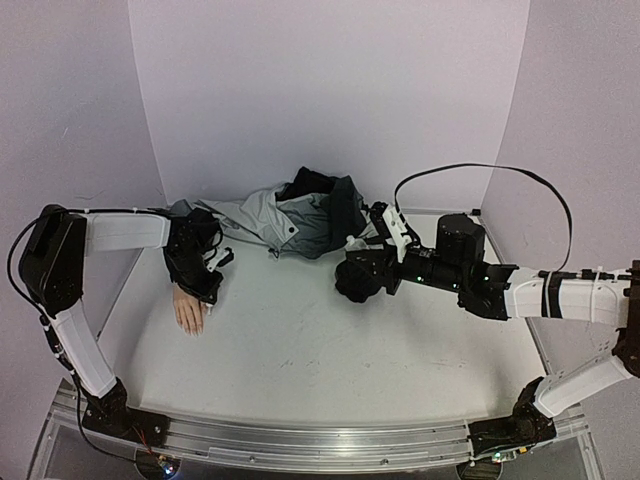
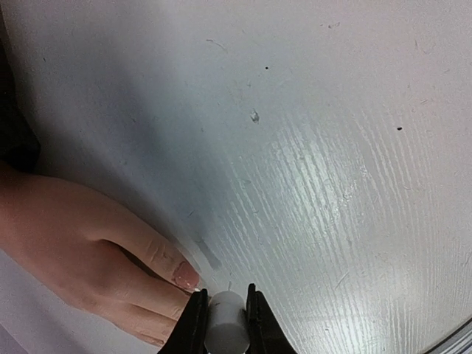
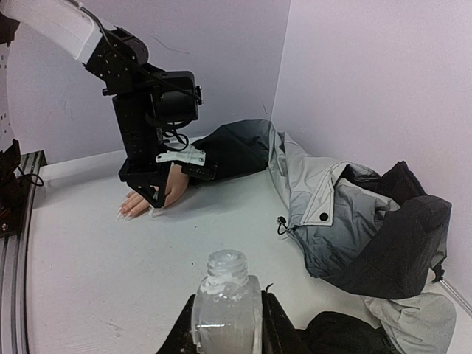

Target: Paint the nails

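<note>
The pale mannequin hand (image 1: 188, 311) lies flat on the white table, its wrist in the jacket sleeve. It also shows in the left wrist view (image 2: 74, 251) and the right wrist view (image 3: 139, 202). One pinkish nail (image 2: 185, 276) shows clearly. My left gripper (image 2: 223, 296) is shut on a white cylindrical brush handle (image 2: 225, 328), low over the fingertips. A thin tip pokes out just right of that nail. My right gripper (image 3: 226, 317) is shut on a small clear glass bottle (image 3: 224, 279), uncapped and upright, mid-table (image 1: 356, 281).
A grey-black jacket (image 1: 295, 220) lies bunched at the back middle, one sleeve reaching left to the hand; it lies right of the bottle in the right wrist view (image 3: 354, 214). Purple walls close in the back and sides. A metal rail (image 1: 300, 440) runs along the near edge.
</note>
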`<state>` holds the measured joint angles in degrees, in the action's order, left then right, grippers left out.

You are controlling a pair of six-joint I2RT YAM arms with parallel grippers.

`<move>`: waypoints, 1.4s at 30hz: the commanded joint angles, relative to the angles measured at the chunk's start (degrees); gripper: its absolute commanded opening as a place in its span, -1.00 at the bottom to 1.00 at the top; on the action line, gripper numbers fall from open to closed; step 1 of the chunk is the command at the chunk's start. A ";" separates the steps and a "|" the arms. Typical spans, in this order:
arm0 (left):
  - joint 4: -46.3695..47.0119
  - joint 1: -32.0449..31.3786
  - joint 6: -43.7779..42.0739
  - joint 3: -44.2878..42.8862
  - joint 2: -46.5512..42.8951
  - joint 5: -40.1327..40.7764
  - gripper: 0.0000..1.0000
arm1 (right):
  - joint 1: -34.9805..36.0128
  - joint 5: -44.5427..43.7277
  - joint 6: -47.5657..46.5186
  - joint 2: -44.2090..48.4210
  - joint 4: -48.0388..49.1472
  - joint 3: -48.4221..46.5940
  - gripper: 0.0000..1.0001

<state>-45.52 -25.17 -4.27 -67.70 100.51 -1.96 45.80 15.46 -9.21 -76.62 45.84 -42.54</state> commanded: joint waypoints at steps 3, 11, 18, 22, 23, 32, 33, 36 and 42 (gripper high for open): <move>1.39 0.02 0.01 -1.10 -4.83 2.97 -1.00 | 0.34 0.77 0.34 0.62 3.51 -1.05 -1.00; 1.39 0.99 0.42 -3.25 -1.46 5.55 -1.00 | 0.34 0.58 0.25 0.02 3.52 -1.19 -1.00; 1.26 1.35 -0.31 -4.26 0.52 4.89 -1.00 | 0.33 0.54 0.25 -0.15 3.47 -1.21 -1.00; 0.87 1.30 -0.30 -3.83 1.13 3.90 -1.00 | 0.34 0.62 0.25 -0.14 3.48 -1.22 -1.00; 0.79 1.34 -0.30 -3.65 1.05 3.65 -1.00 | 0.34 0.70 0.25 -0.11 3.51 -1.23 -1.00; -0.33 1.29 -0.04 -1.07 -0.65 4.61 -1.00 | 0.34 0.88 0.41 0.03 3.42 -1.23 -1.00; -0.45 1.33 -0.08 -0.91 -0.66 4.86 -1.00 | 0.29 0.93 0.42 0.06 3.41 -1.23 -1.00; -0.80 1.30 -0.27 -0.77 -0.62 4.92 -1.00 | 0.34 0.97 0.42 0.32 3.46 -1.23 -1.00; -1.16 1.19 -0.67 -0.61 -1.30 3.01 -1.00 | 0.34 1.05 0.42 0.60 3.33 -1.22 -1.00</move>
<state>-45.54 -24.16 -4.43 -68.51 101.54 2.57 45.80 15.57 -9.21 -76.88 45.84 -42.54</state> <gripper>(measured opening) 0.166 0.220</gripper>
